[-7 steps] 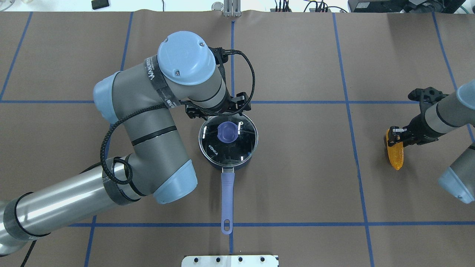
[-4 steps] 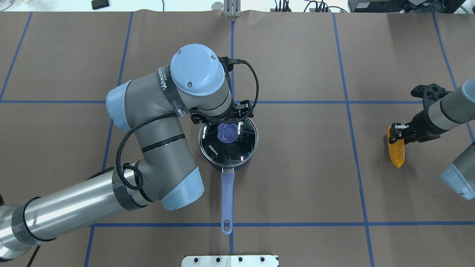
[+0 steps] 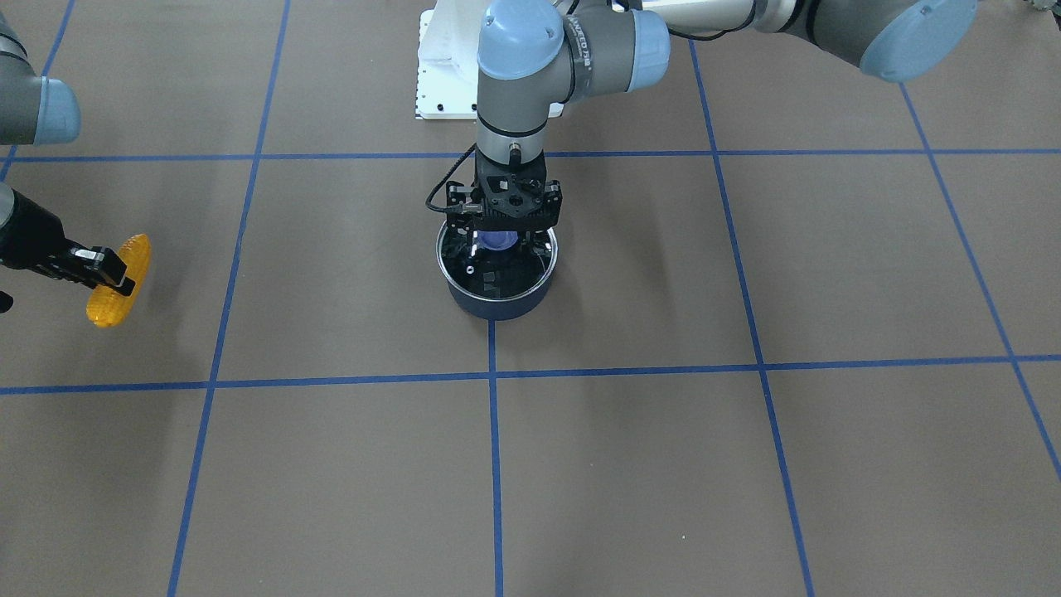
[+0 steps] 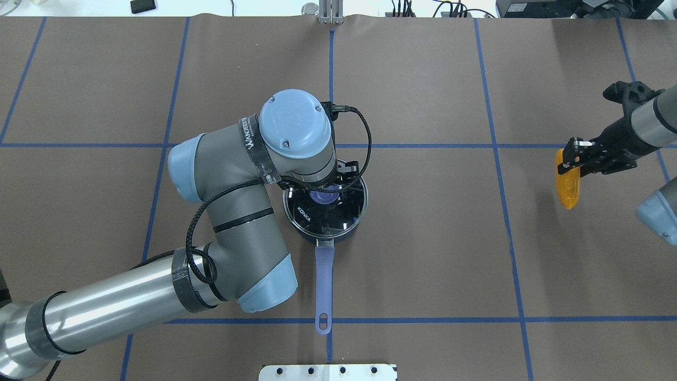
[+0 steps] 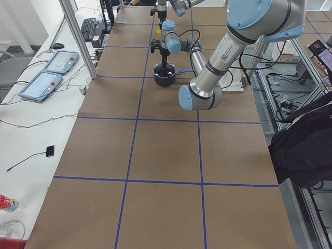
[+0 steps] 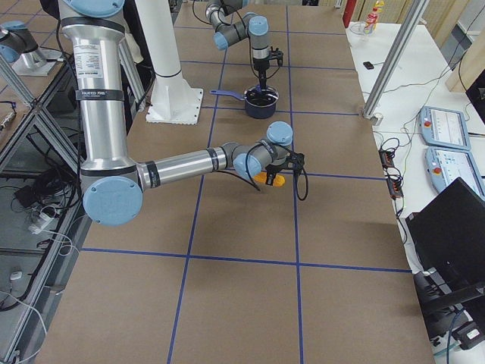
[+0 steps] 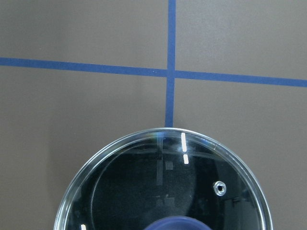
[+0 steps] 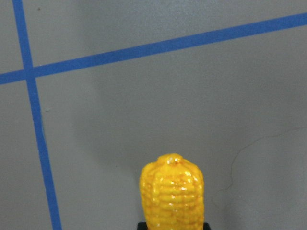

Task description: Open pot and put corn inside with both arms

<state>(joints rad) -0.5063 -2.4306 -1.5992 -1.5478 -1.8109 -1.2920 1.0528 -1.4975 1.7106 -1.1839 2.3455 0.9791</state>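
The dark blue pot stands mid-table, its long periwinkle handle pointing toward the robot's base. The clear glass lid with a blue knob rests on it. My left gripper hangs straight down over the lid, open, with a finger on each side of the knob. The left wrist view shows the lid close below. My right gripper is shut on the yellow-orange corn and holds it above the table at the far right. The corn also shows in the front view and the right wrist view.
The brown table cover is marked with blue tape lines. The white base plate sits at the near edge. Cables and small devices lie along the far edge. My left arm's elbow hangs left of the pot handle.
My left arm has moved over the pot, bringing the gripper down around the lid knob. My right gripper has lifted the corn and carried it toward the table's far side.
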